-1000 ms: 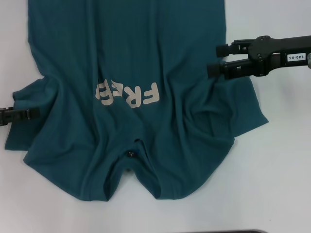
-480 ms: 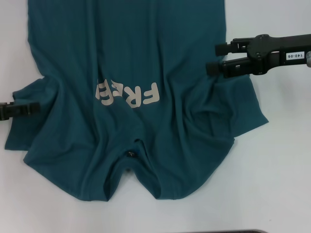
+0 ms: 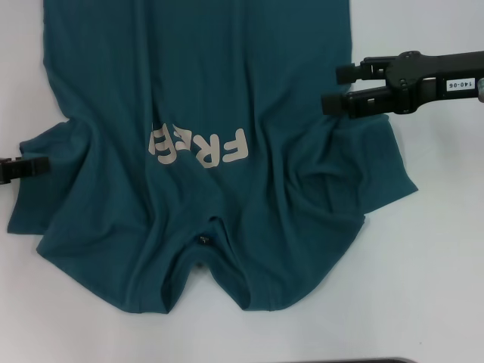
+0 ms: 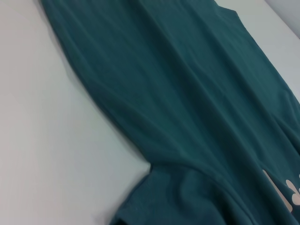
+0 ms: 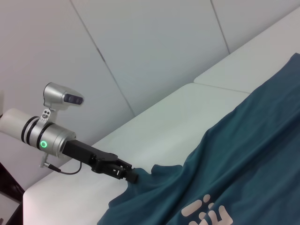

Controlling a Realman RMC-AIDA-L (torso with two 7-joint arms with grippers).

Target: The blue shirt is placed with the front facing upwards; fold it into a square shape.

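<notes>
Since a second ago the left pincer (image 3: 34, 168) has slid back toward the left edge of the head view, so less of it shows at the sleeve of the blue shirt (image 3: 227, 98), while the right pincer (image 3: 333, 88) has barely shifted. The left pincer lies low and level at the sleeve's edge, and I cannot tell whether its fingers grip the cloth; the right arm reaches in level from the right, its two fingers spread apart over the shirt's right edge. The shirt lies rumpled on the white desk (image 3: 423, 265), print up, collar nearest the robot.
</notes>
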